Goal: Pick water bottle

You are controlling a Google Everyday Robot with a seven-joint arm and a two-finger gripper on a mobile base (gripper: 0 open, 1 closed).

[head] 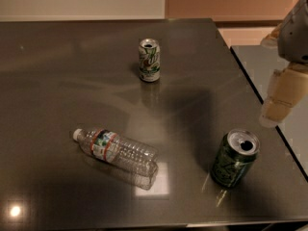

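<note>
The water bottle (117, 150) lies on its side on the dark table (72, 71), front left of centre. It is clear and ribbed, with a white cap pointing left and a red, white and green label band. My gripper (280, 102) hangs at the right edge of the view, above the table's right edge. It is well to the right of the bottle and apart from it. It holds nothing that I can see.
A dark green can (234, 159) stands upright at the front right, just below the gripper. A white-and-green can (149, 60) stands upright at the back centre. A second grey surface (255, 61) lies beyond the table's right edge.
</note>
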